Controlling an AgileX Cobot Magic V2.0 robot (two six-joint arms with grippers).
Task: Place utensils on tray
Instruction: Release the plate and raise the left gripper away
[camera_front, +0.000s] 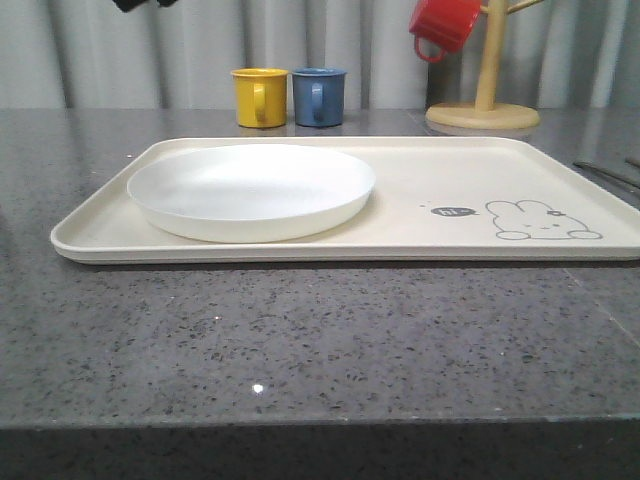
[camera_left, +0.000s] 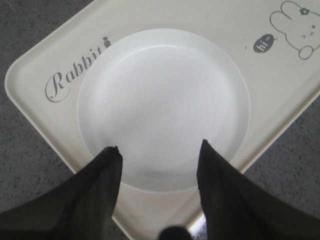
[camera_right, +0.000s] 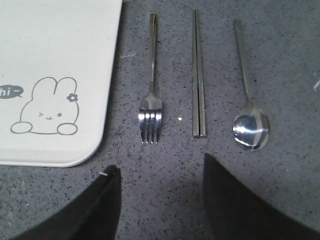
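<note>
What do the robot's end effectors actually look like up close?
Each wrist camera shows two dark, nearly black fingers, broad at the base and tapering to blunt tips. The left end effector looks matte, with slightly rough tips. The right end effector looks the same, with a tiny pale fleck on one fingertip. No cables or markings are visible.

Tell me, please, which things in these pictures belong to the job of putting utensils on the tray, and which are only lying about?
Part of the job:
- slim silver metal fork
- pair of long flat metal chopsticks
- long-handled metal spoon
- round white shallow plate, already on the tray
- large rectangular cream plastic tray

Only lying about:
- yellow mug
- blue mug
- red mug hanging on the wooden mug stand
</note>
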